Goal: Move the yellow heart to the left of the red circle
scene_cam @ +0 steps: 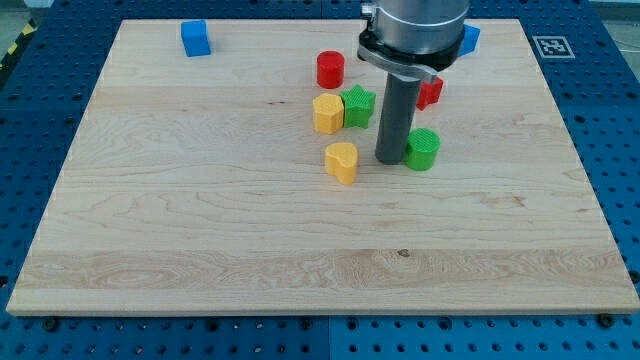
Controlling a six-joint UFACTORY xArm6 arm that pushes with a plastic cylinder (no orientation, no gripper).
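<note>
The yellow heart lies near the middle of the wooden board. The red circle stands above it, toward the view's top. My tip rests on the board just right of the yellow heart, with a small gap, and touches or nearly touches the green round block on its right. The rod rises to the arm's grey body at the view's top.
A yellow hexagon-like block and a green star sit side by side between heart and red circle. A second red block is partly hidden behind the rod. A blue cube lies top left; another blue block top right.
</note>
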